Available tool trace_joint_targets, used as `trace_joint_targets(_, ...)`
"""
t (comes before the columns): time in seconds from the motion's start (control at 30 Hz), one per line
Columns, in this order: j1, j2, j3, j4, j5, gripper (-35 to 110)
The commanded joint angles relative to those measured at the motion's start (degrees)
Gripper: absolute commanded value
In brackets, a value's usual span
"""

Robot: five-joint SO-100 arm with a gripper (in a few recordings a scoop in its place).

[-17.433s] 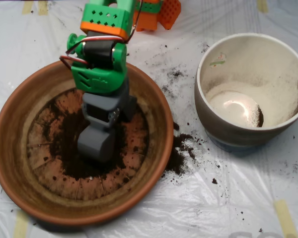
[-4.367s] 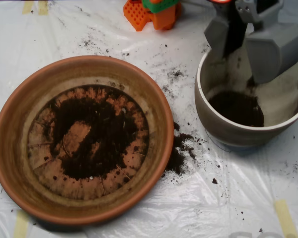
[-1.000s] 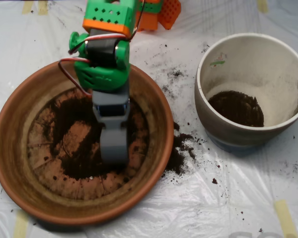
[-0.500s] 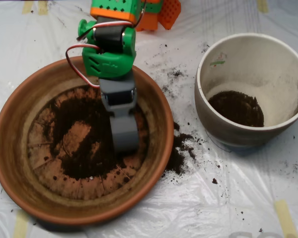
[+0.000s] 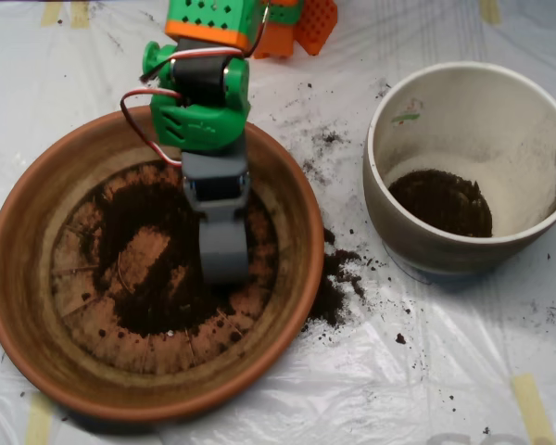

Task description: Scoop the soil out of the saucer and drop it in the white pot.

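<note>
The terracotta saucer (image 5: 17,278) fills the left half of the overhead view. Dark soil (image 5: 153,287) lies in a ring on its ridged base, with a bare patch near the middle. My grey scoop (image 5: 224,252) hangs from the green and orange arm (image 5: 202,102). It points down into the soil just right of the saucer's centre. Its two halves look pressed together in one narrow block, and what is inside is hidden. The white pot (image 5: 378,181) stands at the right, apart from the scoop. A dark layer of soil (image 5: 440,202) covers its bottom.
A small heap of spilled soil (image 5: 334,283) lies on the plastic sheet between saucer and pot, with crumbs scattered around. The arm's orange base (image 5: 304,23) sits at the top edge. Strips of yellow tape (image 5: 533,408) mark the sheet.
Over the last second the scoop shifted right and toward the arm's base inside the saucer, then settled slightly left. The soil in the pot is unchanged.
</note>
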State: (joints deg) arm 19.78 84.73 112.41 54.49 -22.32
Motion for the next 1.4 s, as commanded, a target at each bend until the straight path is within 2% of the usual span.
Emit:
trace_joint_targets(0.0,1.23,-1.05,-5.89,1.14,0.00,36)
trace_joint_targets(0.17,1.23,-0.70,-6.24,0.26,0.09,29)
trace_joint_targets(0.2,1.23,-0.62,-6.50,0.26,0.26,24)
trace_joint_targets(0.27,1.67,-0.35,-7.12,0.09,1.93,5)
trace_joint_targets(0.3,1.85,-0.35,-7.65,0.53,2.11,1)
trace_joint_targets(0.57,2.37,1.76,-7.65,1.41,2.20,0)
trace_joint_targets(0.83,0.62,17.84,-6.86,3.34,8.00,-1)
trace_joint_targets(1.1,-8.35,33.13,-13.80,15.21,10.46,-1)
trace_joint_targets(1.37,-18.63,37.09,-22.68,23.47,12.13,-1)
